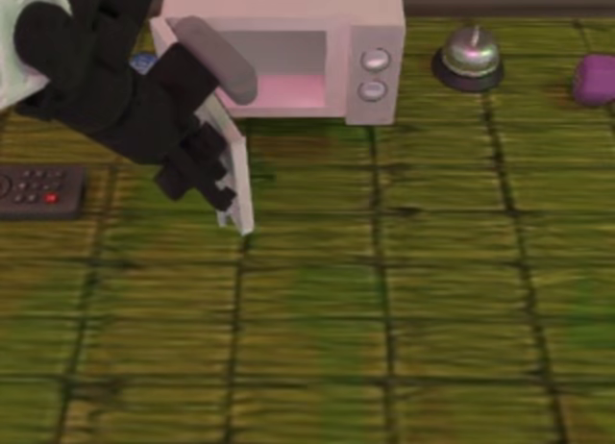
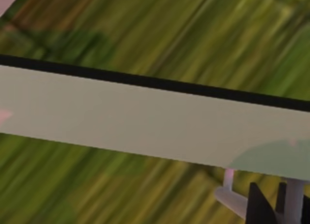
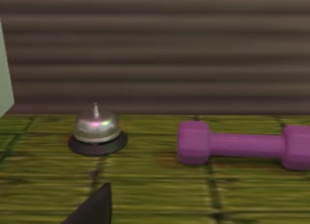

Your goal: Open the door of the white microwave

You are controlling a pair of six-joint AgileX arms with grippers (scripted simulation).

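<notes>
Door [image 1: 240, 170] ajar (dumbbell [image 3: 244, 145] at top view's right edge)

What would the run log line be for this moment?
task: open door | door: swung wide open | left end effector: at door's free edge | right arm: out of top view | white microwave: cavity exposed

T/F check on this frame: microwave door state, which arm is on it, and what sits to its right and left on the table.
1. The door of the white microwave is swung open, cavity showing. True.
2. The right arm is working the door. False: the left end effector is at the door's outer edge; the right arm is outside the top view.
3. A silver bell sits right of the microwave. True.
4. The dumbbell is green. False: purple.
5. A remote lies at the table's right side. False: left side.
</notes>
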